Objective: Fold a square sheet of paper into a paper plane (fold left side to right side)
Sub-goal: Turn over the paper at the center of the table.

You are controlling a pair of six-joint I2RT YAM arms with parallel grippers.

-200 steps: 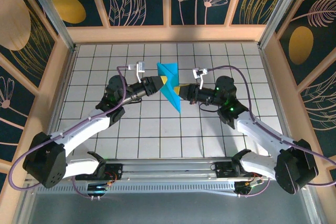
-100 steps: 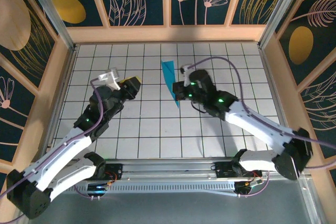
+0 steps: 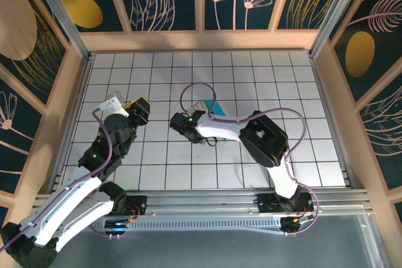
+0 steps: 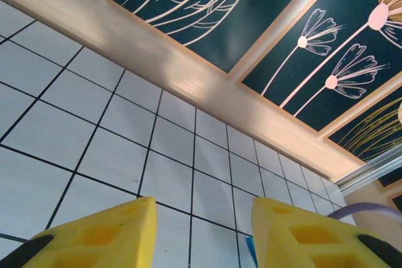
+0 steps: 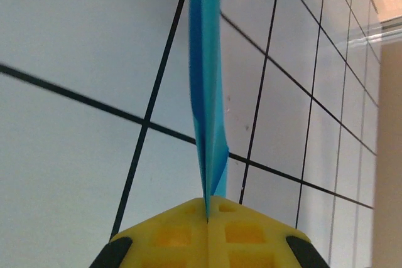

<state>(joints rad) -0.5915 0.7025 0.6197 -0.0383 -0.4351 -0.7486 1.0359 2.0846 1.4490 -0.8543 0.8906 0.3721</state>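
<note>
Left jaws empty, right jaws pinching the square sheet of paper point(image 5: 206, 92) mid-fold
On the left, my left arm point(image 3: 103, 149) sits over the desk point(image 3: 251, 80), its jaws parted with nothing between them, clear of the paper. Further right, my right arm point(image 3: 223, 127) reaches across to the desk's middle, jaws closed on the sheet, which is already folded slim and shows edge-on in the wrist view. I judge the left-to-right fold is in hand; next I need the sheet laid flat and its crease pressed without slipping
</note>
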